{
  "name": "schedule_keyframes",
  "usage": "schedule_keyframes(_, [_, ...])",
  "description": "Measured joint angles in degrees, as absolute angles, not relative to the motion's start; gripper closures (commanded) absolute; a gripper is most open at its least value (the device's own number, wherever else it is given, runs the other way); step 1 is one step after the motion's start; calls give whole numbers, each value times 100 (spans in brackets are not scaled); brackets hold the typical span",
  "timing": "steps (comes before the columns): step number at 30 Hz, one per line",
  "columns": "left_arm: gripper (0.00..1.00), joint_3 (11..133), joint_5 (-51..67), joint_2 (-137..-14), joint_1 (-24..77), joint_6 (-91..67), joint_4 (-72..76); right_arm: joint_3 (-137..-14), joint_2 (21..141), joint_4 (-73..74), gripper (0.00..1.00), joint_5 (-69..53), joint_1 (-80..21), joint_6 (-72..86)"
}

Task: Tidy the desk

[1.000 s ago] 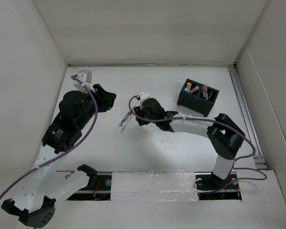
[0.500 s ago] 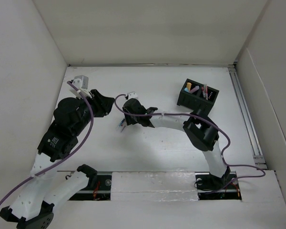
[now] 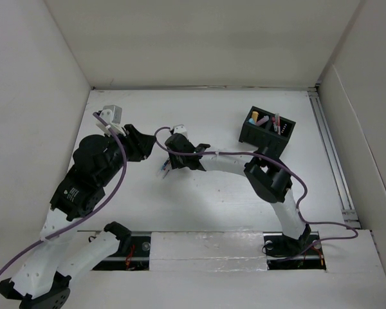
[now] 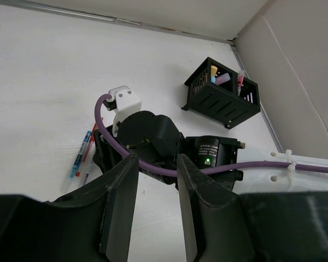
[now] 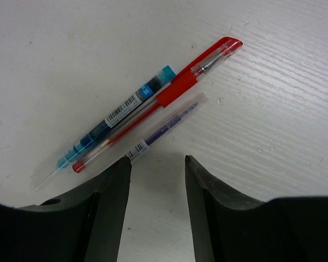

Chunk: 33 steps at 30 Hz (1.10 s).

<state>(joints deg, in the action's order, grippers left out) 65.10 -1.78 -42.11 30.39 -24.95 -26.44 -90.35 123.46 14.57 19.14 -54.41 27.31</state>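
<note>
So the bench (image 3: pixel 244 212) is the big white matte top that fills the whole floor between the white panel walls, with both arms bolted at its near edge.

The left arm reaches up the left side. Its left end effector (image 4: pixel 156 169) is spread open with nothing between the fingers, and it points across toward the other arm's wrist.

The right arm bends across the middle toward the left. Its right end effector (image 5: pixel 156 164) sits low over the bench, fingers apart and gripping nothing.

The black compartmented box (image 3: pixel 267 132) stands at the far right with a few coloured pens and markers standing in it.

Three pens lie loose on the bench left of centre, well apart from the box and just ahead of the right fingertips. They're side by side on a diagonal: a teal pen (image 5: pixel 120 114), a red pen (image 5: pixel 175 90) touching it, and a thin clear one with purple ink (image 5: pixel 167 125) whose near end runs behind the left fingertip of that hand.
</note>
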Motion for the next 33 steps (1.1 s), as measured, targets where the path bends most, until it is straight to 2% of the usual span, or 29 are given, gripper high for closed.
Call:
schedule_keyframes(10, [69,6414,-99,-4219,3079,-2499,-2641,-9026,12348,1406,56,1841,-5441,2808])
schedule_keyframes(26, [69,6340,-99,-4226,3079,-2493,-2644,-9133,12433,1278,53,1669,-5402,2790])
schedule_keyframes(33, [69,6340,-97,-4224,3079,-2491,-2641,-9181,12567,1365,63,1702,-5365,2904])
